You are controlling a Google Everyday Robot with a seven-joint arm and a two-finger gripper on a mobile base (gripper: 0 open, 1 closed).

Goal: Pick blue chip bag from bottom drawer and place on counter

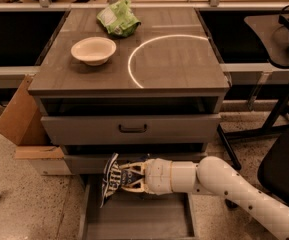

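The blue chip bag, dark navy with white lettering, hangs upright in my gripper, which is shut on its right side. Bag and gripper are above the open bottom drawer, in front of the middle drawer's face. My white arm reaches in from the lower right. The counter with its white arc lies above, at the top of the cabinet.
A cream bowl and a light green snack bag sit on the counter's left and back. A cardboard box leans at the cabinet's left. A black chair and a black stand are at the right.
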